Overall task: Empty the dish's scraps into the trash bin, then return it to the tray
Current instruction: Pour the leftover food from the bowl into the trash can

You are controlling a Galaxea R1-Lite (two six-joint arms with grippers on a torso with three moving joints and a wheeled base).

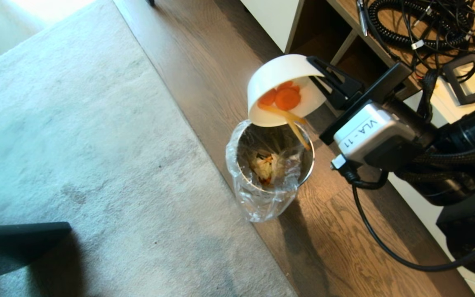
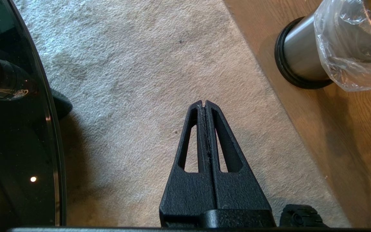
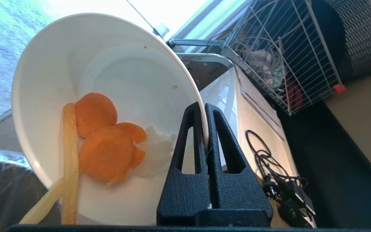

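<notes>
Two claws on this robot, only one was busy. Right claw (image 1: 319, 71) was clamped on the rim of the dish (image 1: 278, 72), one finger inside the wall and one outside, with the dish tipped steeply so its open side faced down toward the bin (image 1: 270, 165). Dish sat right above the bin's far edge, not touching it as far as I could tell.

Scraps (image 1: 283, 98) were sliding: orange slices were clumped against the low side of the dish, and a couple of pale yellow strips (image 1: 297, 128) hung over the lip, dangling into the bin's mouth. Right wrist view had the same thing, slices (image 3: 105, 145) stuck to the wall, strips (image 3: 69, 161) poking past the rim, plus a whitish bit beside them.

Bin stood on the wood floor just beside the rug (image 1: 76, 144), clear bag folded over its rim, some food already at the bottom.

Left claw (image 2: 204, 104) hung over the rug with fingers pressed together, holding nothing, the bin (image 2: 301, 54) off to its side. No tray in view anywhere.
</notes>
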